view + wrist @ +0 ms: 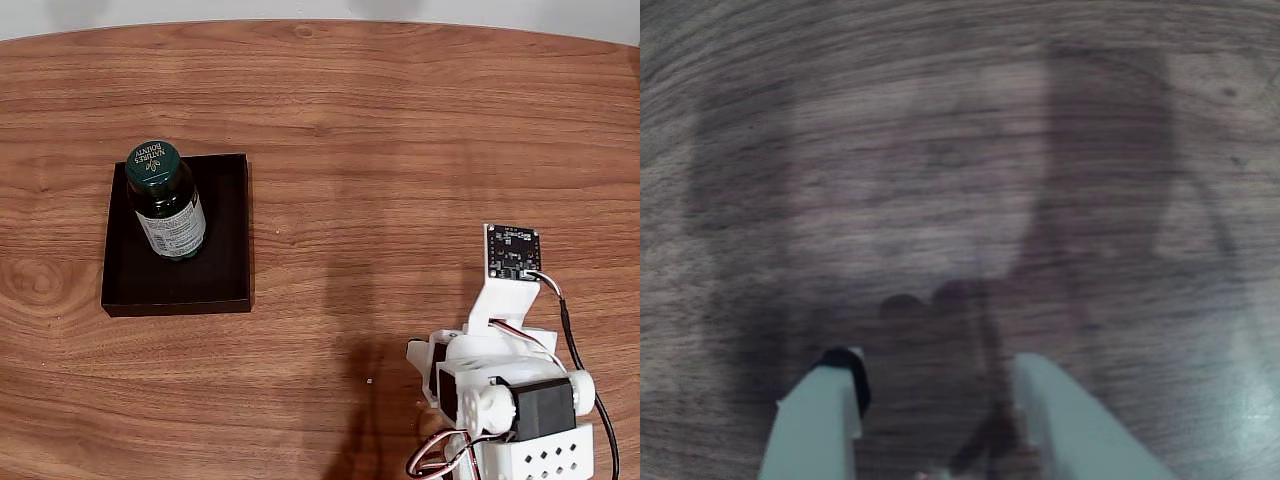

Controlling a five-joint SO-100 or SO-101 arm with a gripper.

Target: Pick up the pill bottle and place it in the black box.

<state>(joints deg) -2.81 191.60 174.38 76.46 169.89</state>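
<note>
The pill bottle (167,201) stands upright inside the black box (225,230), in its upper left part in the fixed view, well apart from the arm (500,390) folded at the lower right. In the wrist view the gripper (940,385) hangs over bare wooden table (940,150), its fingers (820,420) apart with nothing between them.

**Camera placement**

Fixed view: mounted high, looking steeply down on the wooden bench (400,150), arm (505,400) at lower right. Wrist view: close above the bench, blurred, fingers (820,420) entering from bottom edge. Shared: bench surface.
</note>
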